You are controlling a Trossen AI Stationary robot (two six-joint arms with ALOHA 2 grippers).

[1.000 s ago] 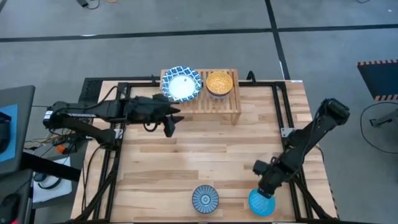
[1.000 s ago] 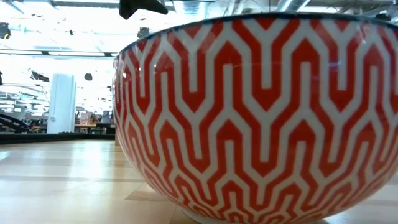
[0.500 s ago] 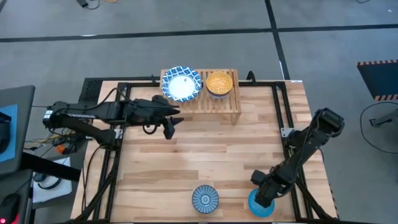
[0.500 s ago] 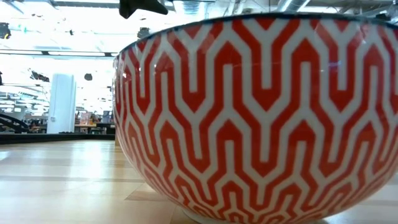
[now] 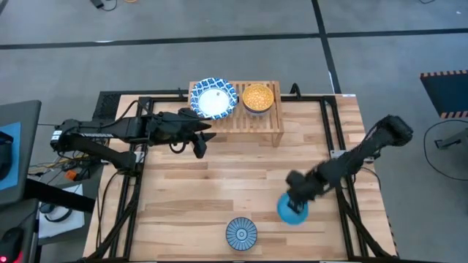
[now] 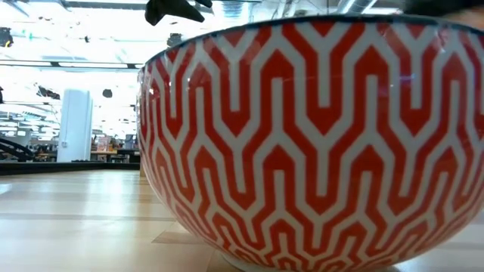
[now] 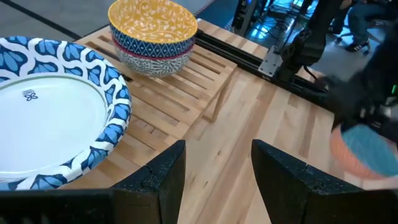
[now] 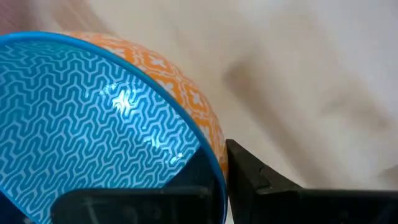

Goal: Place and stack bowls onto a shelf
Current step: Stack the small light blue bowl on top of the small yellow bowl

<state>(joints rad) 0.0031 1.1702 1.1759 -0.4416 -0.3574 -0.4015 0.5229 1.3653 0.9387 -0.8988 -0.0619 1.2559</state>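
Note:
The light-wood shelf [image 5: 265, 123] stands at the table's far side. On its slats sit a wide blue-and-white bowl [image 5: 213, 98] and a yellow bowl [image 5: 258, 96] nested in a patterned one [image 7: 152, 53]. My left gripper [image 5: 199, 148] hovers open just near of the shelf's left end. My right gripper [image 5: 294, 196] is shut on a patterned blue bowl [image 5: 292, 211] with an orange outer wall, right of the table's middle. A blue radial-striped bowl [image 5: 240, 232] rests on its base at the near edge. My right gripper holds the blue bowl by its rim [image 8: 211, 155], on the side facing the arm. One finger is inside the bowl and the other finger [image 8: 249, 173] is outside against the orange wall. The fingers come slanting down from the table's right. I cannot tell whether the bowl is clear of the table.
A bowl with a red-and-white zigzag wall [image 6: 318, 143] fills the low view, standing on the planks right before that camera. Black frame rails [image 5: 336, 135] run along the table's sides. Bare planks [image 5: 219, 183] lie between the shelf and the near bowls.
My right gripper dropped onto the blue bowl at the near right corner and shut on its rim. It then carried the bowl away from the near edge, leftward toward the table's middle.

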